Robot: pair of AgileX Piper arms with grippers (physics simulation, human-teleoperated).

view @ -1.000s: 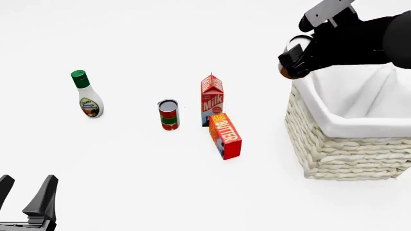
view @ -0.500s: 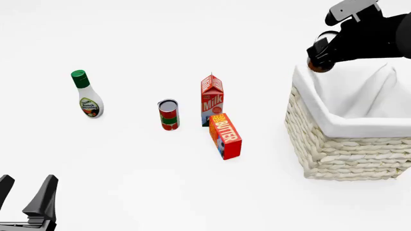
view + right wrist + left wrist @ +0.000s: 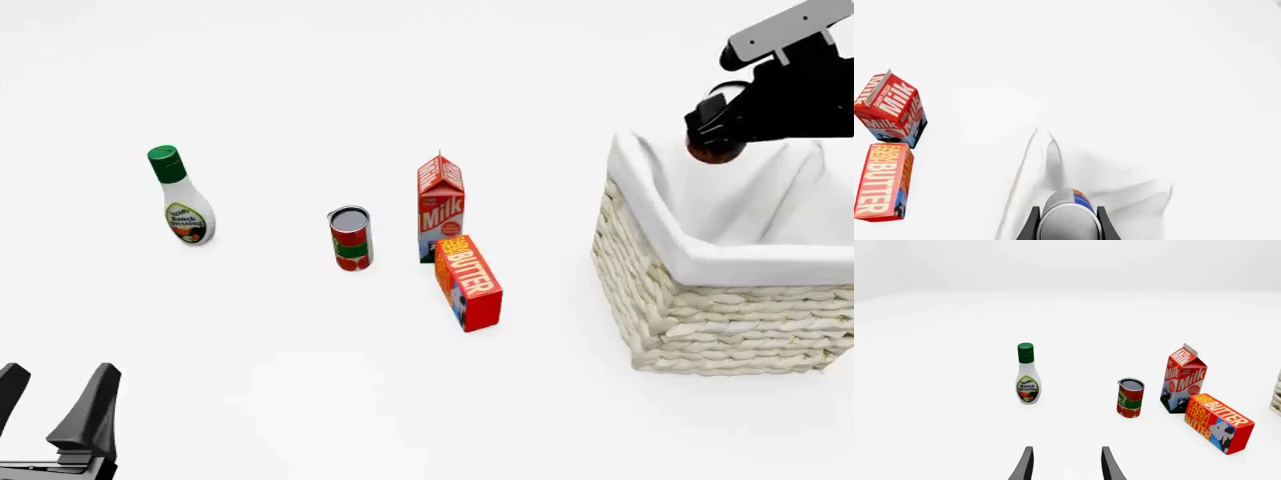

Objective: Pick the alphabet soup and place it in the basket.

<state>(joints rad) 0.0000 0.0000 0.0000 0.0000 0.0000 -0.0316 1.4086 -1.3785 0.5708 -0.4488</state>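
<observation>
My right gripper hangs over the far left part of the basket, shut on the alphabet soup. In the right wrist view the can's pale top and blue and orange label show between the two fingers, above the basket's white cloth lining. In the front view only the can's orange-brown end peeks out below the black gripper. My left gripper stands open at the near left corner with nothing between its fingers.
On the table stand a ranch dressing bottle, a red can with a green band, a milk carton and a butter box, all left of the basket.
My right gripper has carried the alphabet soup to the right, from beyond the basket's far left corner to above its inside. The left arm has not moved.
</observation>
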